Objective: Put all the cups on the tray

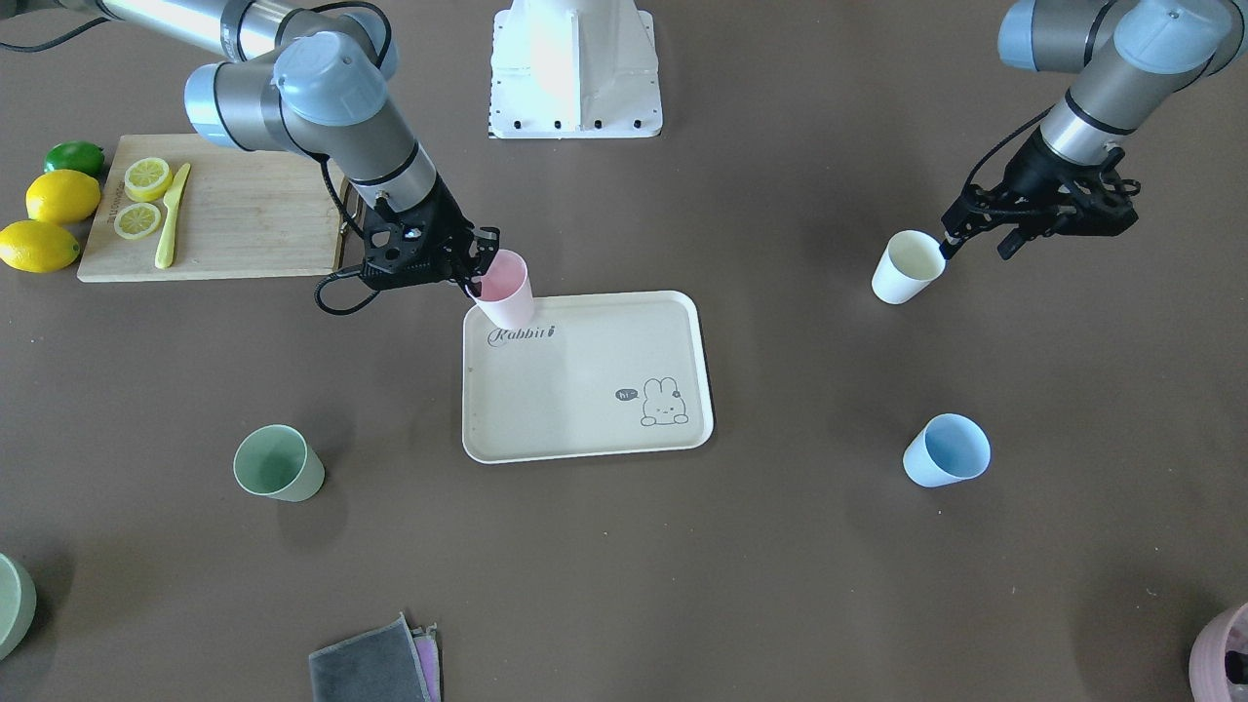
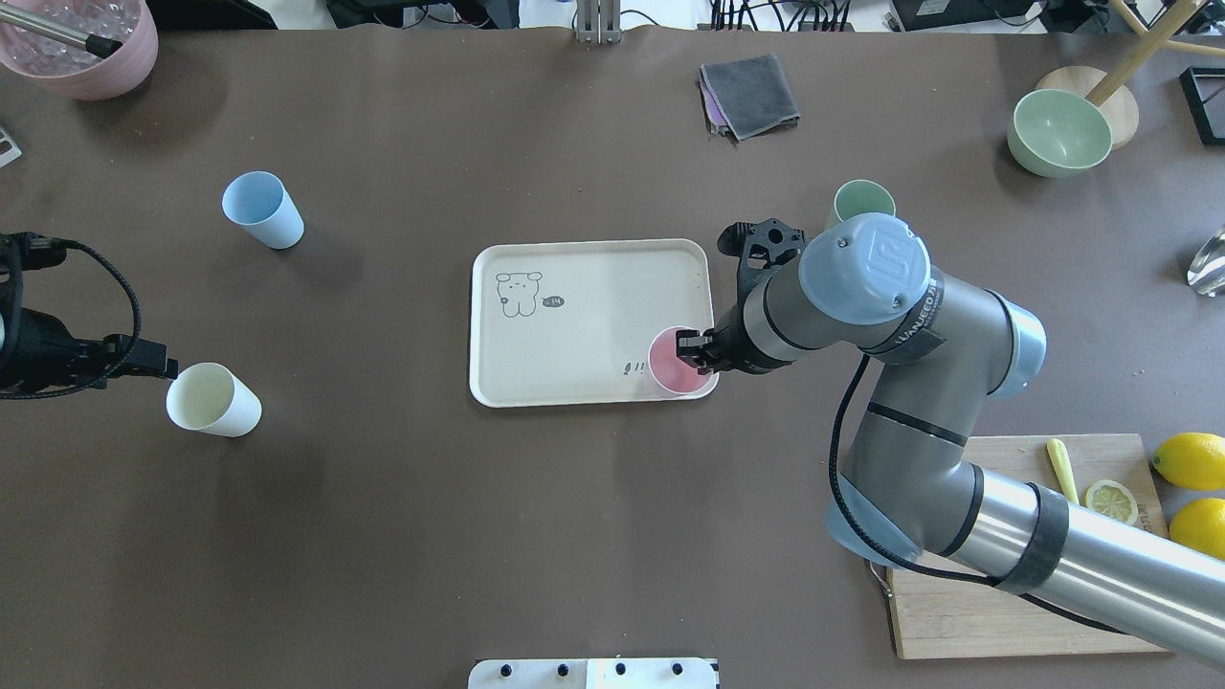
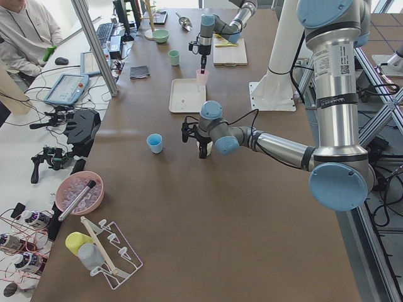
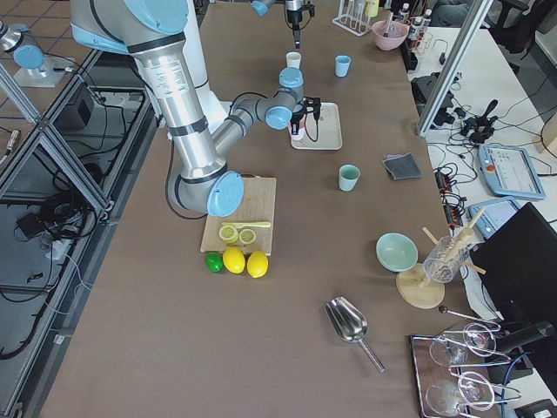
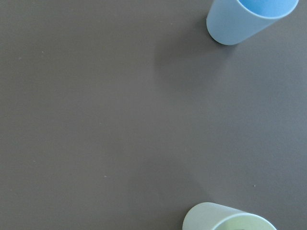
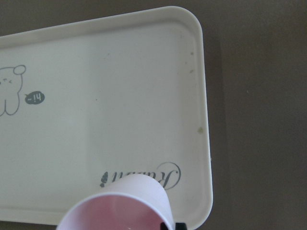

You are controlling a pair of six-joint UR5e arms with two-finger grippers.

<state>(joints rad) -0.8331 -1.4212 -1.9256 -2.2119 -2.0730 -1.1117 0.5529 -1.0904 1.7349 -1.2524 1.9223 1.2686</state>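
Note:
The cream tray printed "Rabbit" lies mid-table. My right gripper is shut on the rim of a pink cup and holds it upright over the tray's corner nearest the robot, by the "Rabbit" print. I cannot tell if the cup touches the tray. My left gripper is open and empty, with one fingertip beside the rim of a white cup standing on the table. A blue cup and a green cup stand on the table off the tray.
A wooden cutting board with lemon slices and a yellow knife sits near the right arm, with lemons beside it. A green bowl, a grey cloth and a pink bowl lie along the far edge.

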